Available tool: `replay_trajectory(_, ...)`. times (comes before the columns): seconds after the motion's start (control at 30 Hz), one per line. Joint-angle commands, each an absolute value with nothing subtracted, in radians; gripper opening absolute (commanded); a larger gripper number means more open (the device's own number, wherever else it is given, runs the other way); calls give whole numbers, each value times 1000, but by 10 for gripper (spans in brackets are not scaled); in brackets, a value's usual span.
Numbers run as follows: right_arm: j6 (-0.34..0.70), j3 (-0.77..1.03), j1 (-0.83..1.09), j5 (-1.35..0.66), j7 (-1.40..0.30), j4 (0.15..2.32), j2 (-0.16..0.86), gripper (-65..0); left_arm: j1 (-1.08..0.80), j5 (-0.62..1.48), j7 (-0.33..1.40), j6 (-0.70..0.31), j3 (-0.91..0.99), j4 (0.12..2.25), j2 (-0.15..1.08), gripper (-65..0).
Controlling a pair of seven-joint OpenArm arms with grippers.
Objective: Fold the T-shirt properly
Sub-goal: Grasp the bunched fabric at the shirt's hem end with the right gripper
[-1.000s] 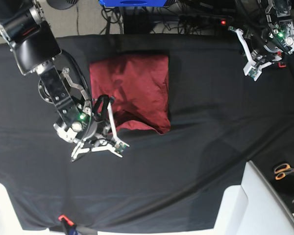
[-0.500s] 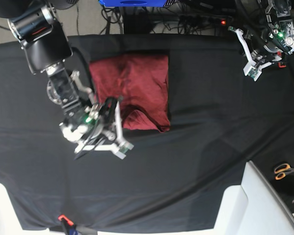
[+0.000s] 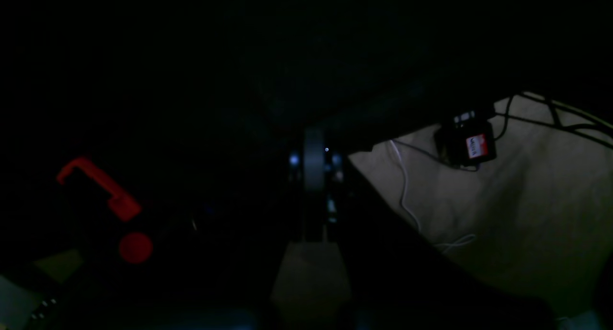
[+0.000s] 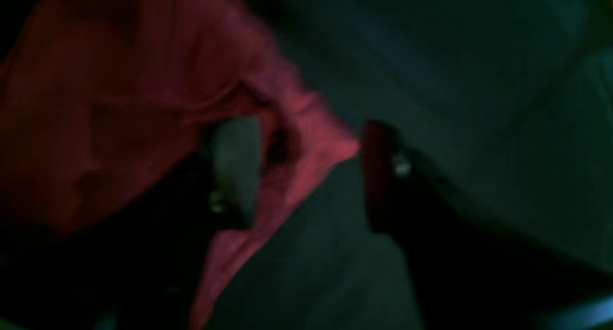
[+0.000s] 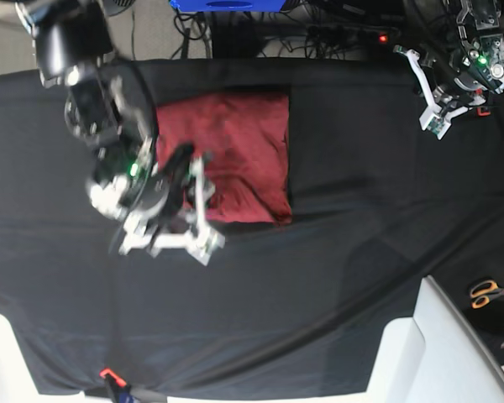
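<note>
The maroon T-shirt lies folded into a rough rectangle on the black cloth, left of centre. My right gripper hovers over the shirt's front left part. In the right wrist view its jaws stand apart, and a loose corner of the T-shirt lies between the fingers without being pinched. My left gripper hangs at the back right, far from the shirt. It is shut on nothing, and its fingers show pressed together in the dark left wrist view.
Orange-handled scissors lie at the right edge. A white box stands at the front right. A red clamp holds the cloth's front edge. Cables and a blue bin sit behind the table.
My right gripper went from shut to open and moved back from the front of the shirt to over its front left part. The shirt's front edge lies flatter. The left arm stayed still.
</note>
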State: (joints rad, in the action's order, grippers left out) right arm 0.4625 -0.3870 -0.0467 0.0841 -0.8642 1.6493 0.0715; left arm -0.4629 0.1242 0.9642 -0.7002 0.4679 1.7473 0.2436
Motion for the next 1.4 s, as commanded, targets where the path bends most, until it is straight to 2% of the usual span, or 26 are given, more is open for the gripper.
replay_trajectory(0.0, 458, -389, -64, 84, -862, 1666, 65, -392, -463, 127, 958, -698, 472, 1762, 257, -650)
replay_trajectory(0.07, 458, -389, -61, 84, -868, 1629, 59, -422, -463, 127, 958, -698, 472, 1762, 257, -650)
replay_trajectory(0.37, 464, -398, -39, 81, -897, 1652, 58, -443, -463, 127, 958, -698, 472, 1762, 257, -650)
replay_trajectory(0.5, 466, -458, -24, 79, -914, 1635, 48, -650, -463, 127, 957, -698, 472, 1762, 259, -650)
replay_trajectory(0.6, 466, -481, -21, 77, -909, 1598, 41, -630, -461, 127, 957, -698, 472, 1762, 259, -650)
replay_trajectory(1.0, 467, -489, -91, 77, -822, 1349, -53, -645, -463, 127, 957, -698, 472, 1762, 259, -650)
replay_trajectory(1.37, 467, -487, -173, 79, -819, 1320, -45, -645, -464, 127, 957, -698, 473, 1762, 259, -650)
